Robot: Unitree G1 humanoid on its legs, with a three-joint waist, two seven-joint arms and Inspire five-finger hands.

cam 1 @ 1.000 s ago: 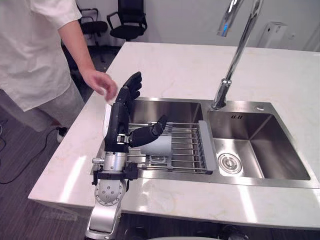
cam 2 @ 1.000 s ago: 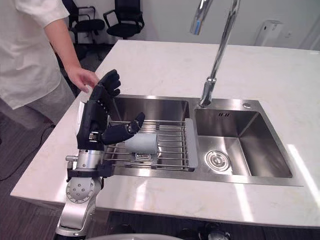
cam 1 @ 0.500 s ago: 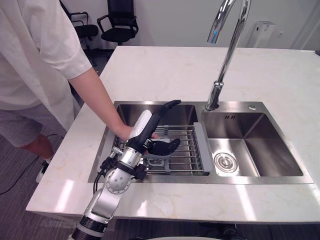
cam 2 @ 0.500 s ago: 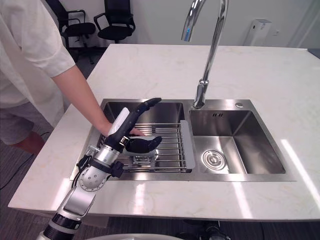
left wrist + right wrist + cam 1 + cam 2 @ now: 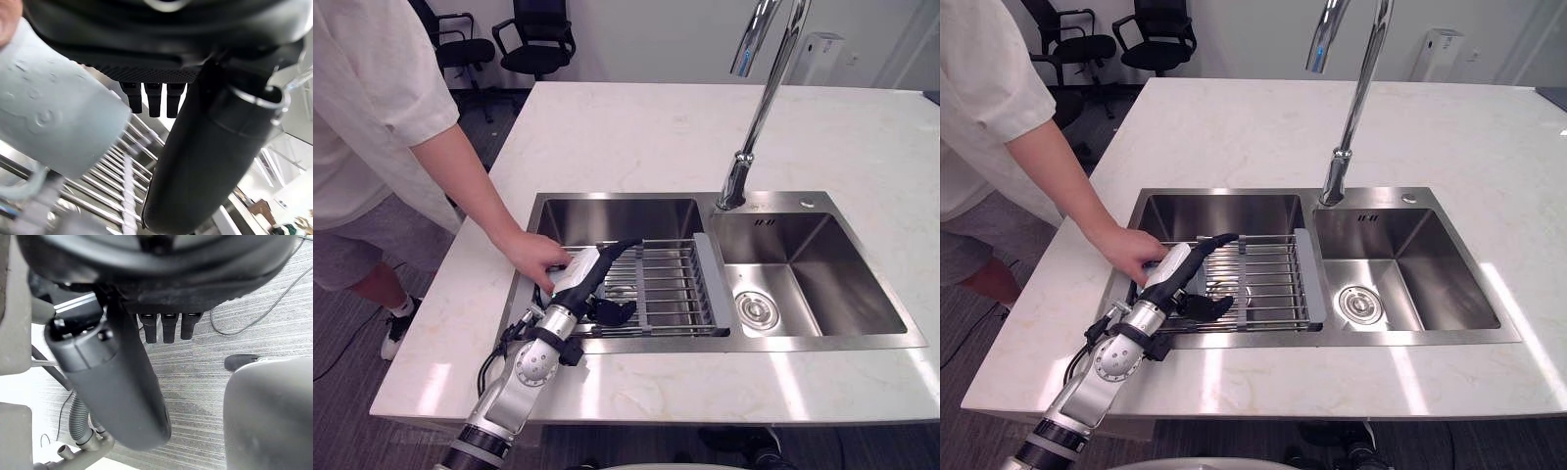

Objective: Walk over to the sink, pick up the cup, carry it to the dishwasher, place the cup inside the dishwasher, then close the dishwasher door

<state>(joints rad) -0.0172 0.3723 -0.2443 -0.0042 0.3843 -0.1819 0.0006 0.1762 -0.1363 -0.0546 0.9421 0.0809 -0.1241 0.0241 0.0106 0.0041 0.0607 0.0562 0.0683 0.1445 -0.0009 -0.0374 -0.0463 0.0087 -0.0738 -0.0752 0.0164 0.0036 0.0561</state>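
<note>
A white counter (image 5: pixel 636 127) holds a two-basin sink (image 5: pixel 862 345) with a tall faucet (image 5: pixel 761 108). A person (image 5: pixel 372 127) leans in from the left. A wire rack (image 5: pixel 671 284) spans the left basin. A second ago the left hand (image 5: pixel 587 272) stood upright above the rack's near edge; it has since dropped low over the rack's left part, fingers stretched flat and thumb out, nothing gripped. The person's hand (image 5: pixel 533 257) has come in too and now rests at the rack's left edge, touching or just beside the robot's. The cup (image 5: pixel 54 112) lies on the rack under the left palm, beside the thumb, not yet enclosed, so the pick-up looks barely begun. The right hand (image 5: pixel 117 382) hangs loose over the floor.
</note>
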